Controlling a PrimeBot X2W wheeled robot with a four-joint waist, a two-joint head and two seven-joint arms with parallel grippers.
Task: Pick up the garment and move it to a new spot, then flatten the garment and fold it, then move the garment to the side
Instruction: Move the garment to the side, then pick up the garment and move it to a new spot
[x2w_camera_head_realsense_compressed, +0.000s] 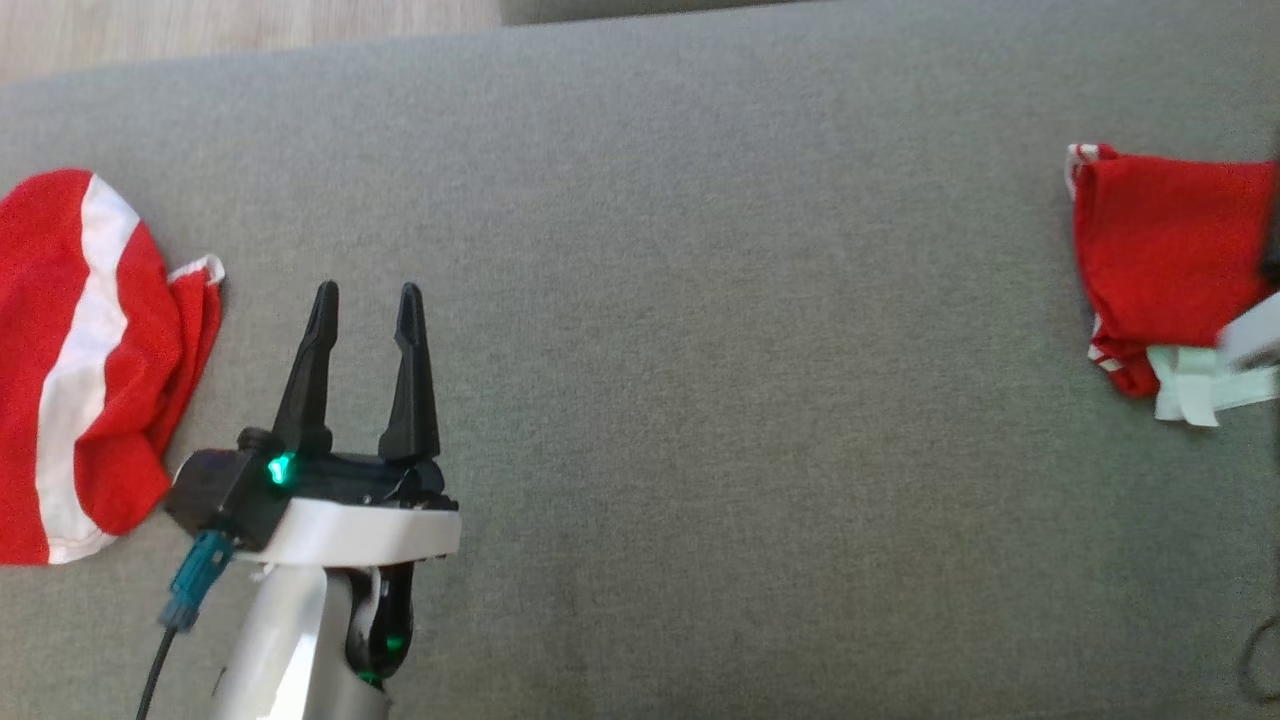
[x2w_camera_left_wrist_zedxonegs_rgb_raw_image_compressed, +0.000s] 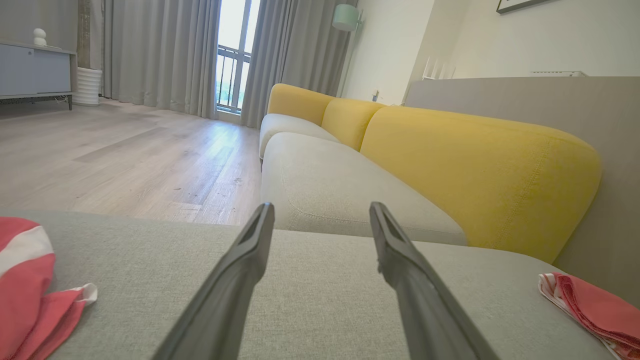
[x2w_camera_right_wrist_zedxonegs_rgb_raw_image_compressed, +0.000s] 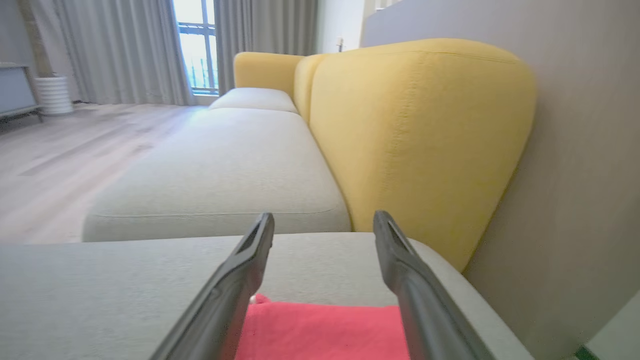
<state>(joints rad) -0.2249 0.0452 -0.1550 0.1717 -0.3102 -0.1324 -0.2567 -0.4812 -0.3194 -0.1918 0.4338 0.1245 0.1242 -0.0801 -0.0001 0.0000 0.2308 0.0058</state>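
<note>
At far right of grey cushion (x2w_camera_head_realsense_compressed: 700, 400), folded red garment (x2w_camera_head_realsense_compressed: 1165, 250) lies flat. Right gripper (x2w_camera_right_wrist_zedxonegs_rgb_raw_image_compressed: 324, 219) over it, fingers apart, gripping nothing. Left gripper (x2w_camera_head_realsense_compressed: 367, 292) fingers apart over bare cushion, near a second, red-and-white garment (x2w_camera_head_realsense_compressed: 70, 350) bunched at far left. Yellow sofa backrest (x2w_camera_right_wrist_zedxonegs_rgb_raw_image_compressed: 415, 140) behind.

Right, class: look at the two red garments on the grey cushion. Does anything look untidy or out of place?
The left garment lies bunched, its white stripe curving and a corner flopped out. The right garment lies flatter but askew, white strips poking from its near corner. Nothing looks spilled or torn.
</note>
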